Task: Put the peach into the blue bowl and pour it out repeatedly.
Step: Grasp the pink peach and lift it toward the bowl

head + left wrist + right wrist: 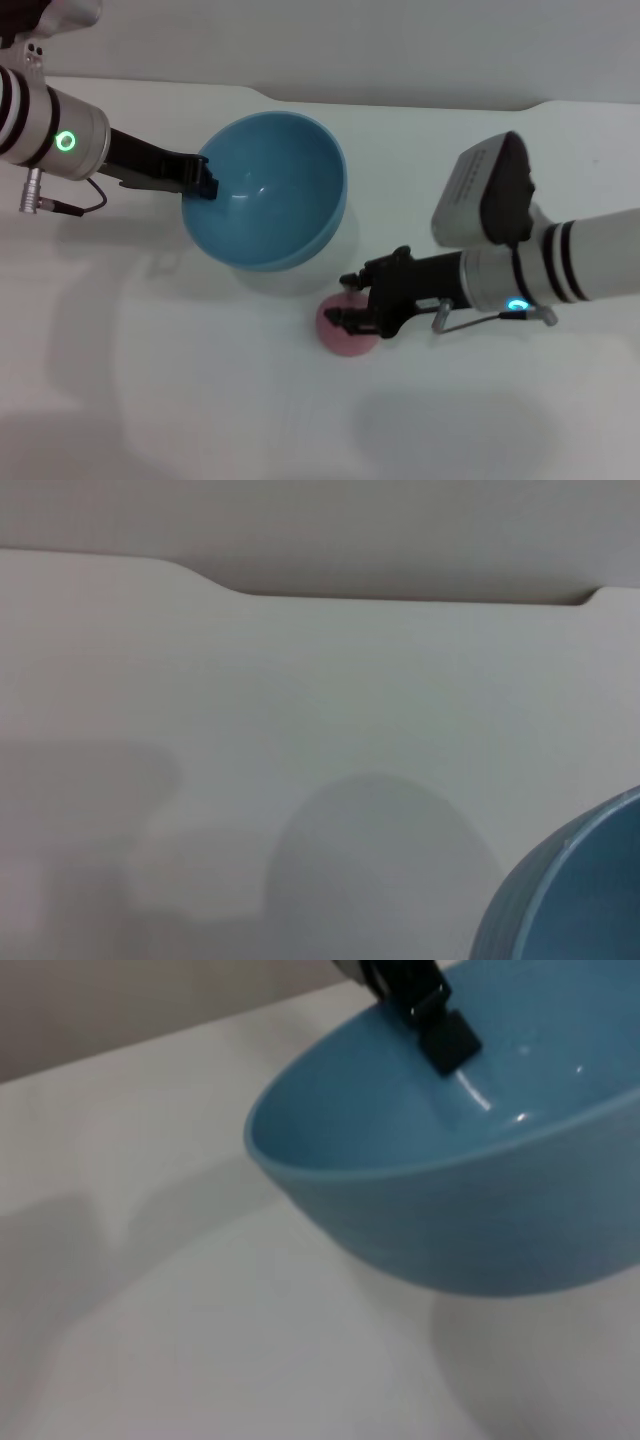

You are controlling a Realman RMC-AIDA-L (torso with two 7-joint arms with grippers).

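Note:
The blue bowl (270,195) is held off the table and tilted, with its opening facing the back left. My left gripper (205,185) is shut on its left rim. The bowl is empty inside. It also shows in the left wrist view (580,900) and the right wrist view (450,1210), where the left gripper's fingers (440,1030) clamp the rim. The peach (345,338) lies on the white table in front of the bowl. My right gripper (343,300) is open just over the peach's top, its fingers apart on either side.
The white table (150,400) stretches all around, with its far edge (420,100) behind the bowl. The bowl's shadow falls on the table beneath it. Nothing else stands on the table.

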